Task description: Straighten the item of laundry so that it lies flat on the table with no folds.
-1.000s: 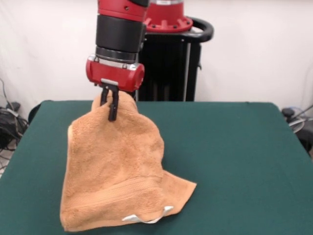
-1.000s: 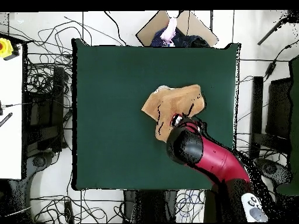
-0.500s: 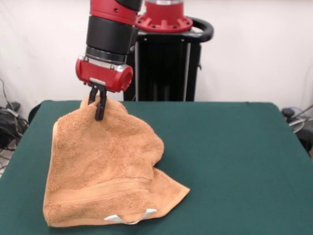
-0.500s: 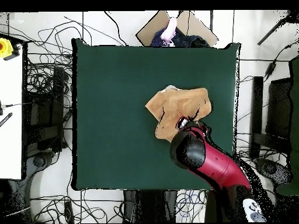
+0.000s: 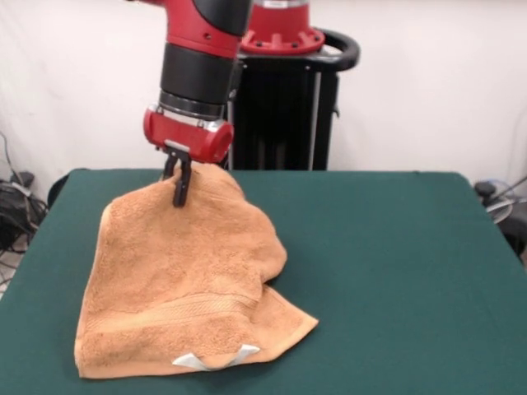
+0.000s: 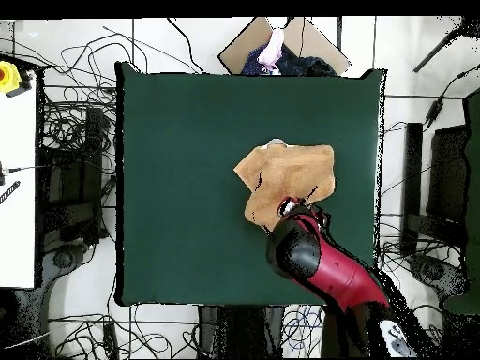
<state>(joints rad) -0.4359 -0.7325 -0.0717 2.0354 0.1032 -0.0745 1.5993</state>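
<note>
Towel (image 5: 185,280) hangs creased from the tool (image 5: 180,183) pinching its far corner above the table (image 5: 395,271).

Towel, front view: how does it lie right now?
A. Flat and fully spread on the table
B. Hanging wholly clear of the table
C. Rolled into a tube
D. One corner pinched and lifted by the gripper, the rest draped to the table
D: the gripper is shut on the towel's top corner, and its lower edge rests on the table.

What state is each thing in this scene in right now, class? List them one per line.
gripper: shut on the towel's raised edge.
towel: lifted at one end, draped and folded, not flat; white label at its near edge.
table: bears the towel's lower part.
</note>
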